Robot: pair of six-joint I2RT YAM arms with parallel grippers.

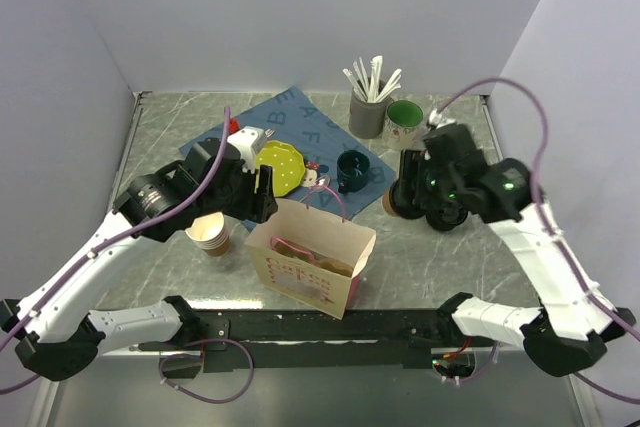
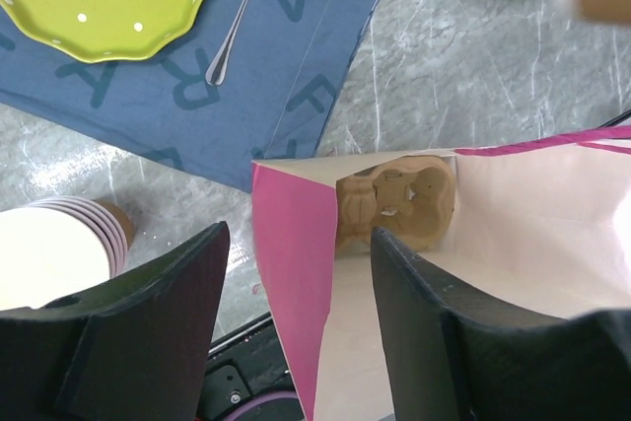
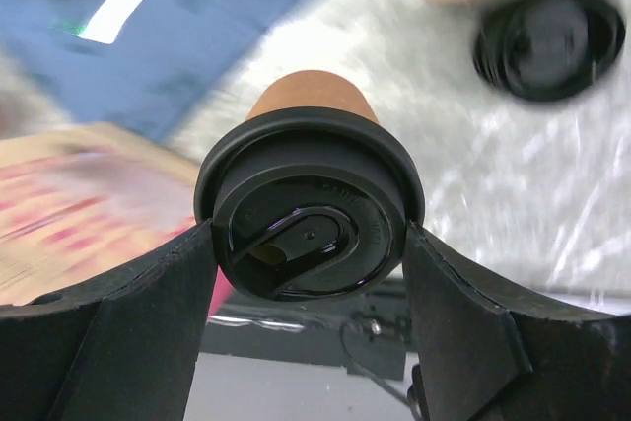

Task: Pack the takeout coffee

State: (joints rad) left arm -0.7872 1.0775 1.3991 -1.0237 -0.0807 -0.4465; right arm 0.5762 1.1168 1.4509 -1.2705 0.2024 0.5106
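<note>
While the right gripper point(image 3: 309, 268) clamps, jaws part-open, the round black plastic lid point(image 3: 311, 229) of the small brown kraft-paper takeout cup point(image 3: 308, 96) beside the pink-printed paper gift bag point(image 1: 300, 275), the left gripper point(image 2: 296, 239) stands wide open astride that bag's wall.

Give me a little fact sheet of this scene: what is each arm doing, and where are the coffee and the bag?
Right gripper: closed on the takeout coffee, fingers against its black lid
Left gripper: open, one finger inside and one outside a wall of the paper bag
Bag: upright, top open
Inside bag: tan moulded cup carrier
Coffee packed: not yet; it is outside the bag
Nearby: stack of paper cups, green plate
</note>
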